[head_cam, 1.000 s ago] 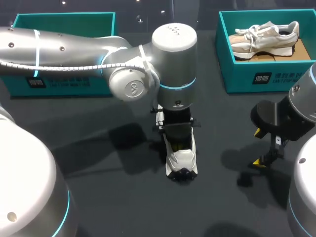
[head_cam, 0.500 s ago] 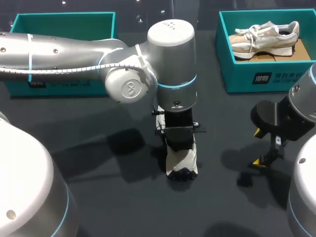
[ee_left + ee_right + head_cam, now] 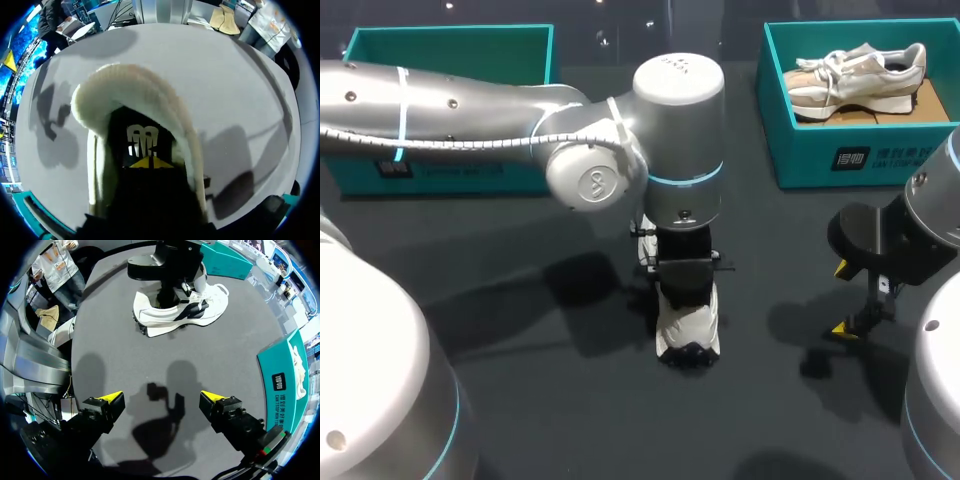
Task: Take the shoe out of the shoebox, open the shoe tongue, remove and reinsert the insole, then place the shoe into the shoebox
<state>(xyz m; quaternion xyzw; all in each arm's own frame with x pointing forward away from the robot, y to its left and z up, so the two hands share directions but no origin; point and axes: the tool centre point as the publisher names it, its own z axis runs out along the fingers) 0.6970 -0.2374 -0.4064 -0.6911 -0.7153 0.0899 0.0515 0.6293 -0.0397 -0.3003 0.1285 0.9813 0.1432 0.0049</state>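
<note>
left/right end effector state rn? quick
Left end effector: down inside the opening of the white shoe; shut.
Right end effector: open, holding nothing.

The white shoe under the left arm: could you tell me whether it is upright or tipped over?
Upright: in the right wrist view the white shoe rests on its sole on the table, opening upward.

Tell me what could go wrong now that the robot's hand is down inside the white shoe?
1. The left gripper sits inside the shoe, and nothing else holds that shoe. The right gripper hangs open, well apart from it. Pulling up might lift or tip the shoe.
2. It looks dark in there, so the left gripper might catch the wrong part of the shoe.
</note>
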